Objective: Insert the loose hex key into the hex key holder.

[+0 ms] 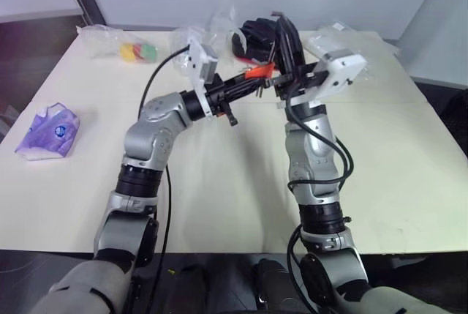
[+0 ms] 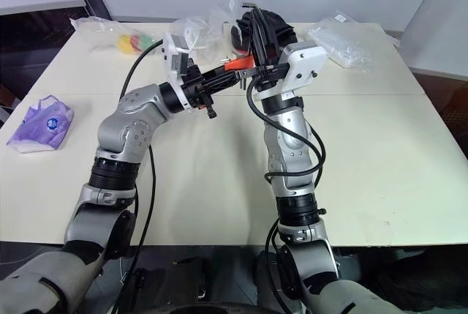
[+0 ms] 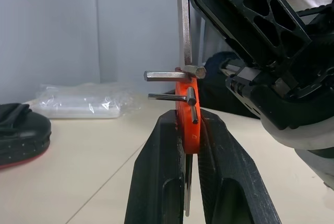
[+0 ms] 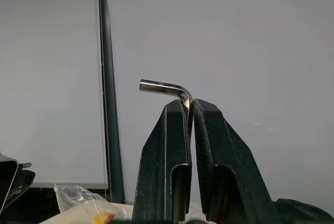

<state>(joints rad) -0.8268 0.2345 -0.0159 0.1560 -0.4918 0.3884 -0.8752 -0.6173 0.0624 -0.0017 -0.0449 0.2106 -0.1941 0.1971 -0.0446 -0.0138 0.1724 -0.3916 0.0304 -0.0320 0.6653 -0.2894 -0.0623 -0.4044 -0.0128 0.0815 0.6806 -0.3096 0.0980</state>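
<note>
Left wrist view: left pincer (image 3: 190, 145) clamped on hex key holder (image 3: 187, 117); right pincer (image 4: 190, 110) clamped on loose hex key (image 4: 163, 87), up and to the right of holder.

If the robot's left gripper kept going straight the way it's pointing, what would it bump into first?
Probably the right gripper. The left gripper, jaws shut on the hex key holder, points across at it, and in the left wrist view its black fingers sit just past the holder. Exact depth is unclear.

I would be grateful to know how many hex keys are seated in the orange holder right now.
4 visible in the hex key holder: a long one standing upright, one thick key at its top, a thinner key below, and a short one angled downward. Others may be hidden.
</note>
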